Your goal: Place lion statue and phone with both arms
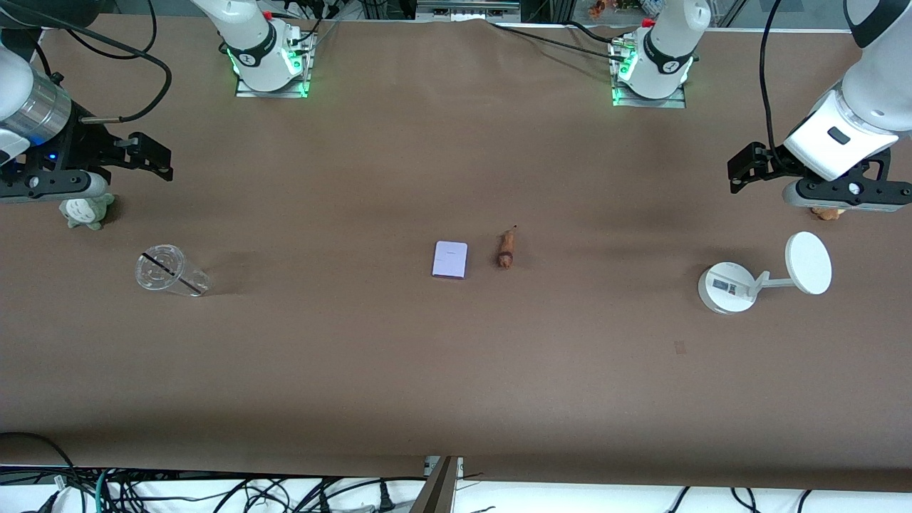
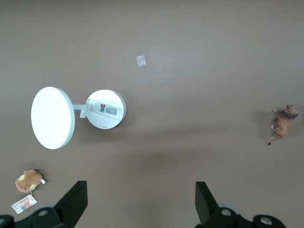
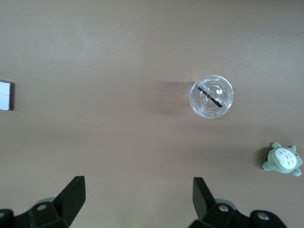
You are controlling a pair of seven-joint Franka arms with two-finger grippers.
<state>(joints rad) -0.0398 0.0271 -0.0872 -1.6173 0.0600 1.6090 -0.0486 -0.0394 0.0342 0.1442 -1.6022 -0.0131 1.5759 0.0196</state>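
while both arms wait raised, left pincer [image 1: 741, 171] open, right pincer [image 1: 158, 158] open

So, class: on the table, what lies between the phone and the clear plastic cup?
Nothing: between the phone and the clear plastic cup there is only bare brown table, as the front view shows and the right wrist view confirms.

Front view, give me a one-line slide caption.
Phone and lion statue lie side by side mid-table; left hand and right hand wait open at the ends.
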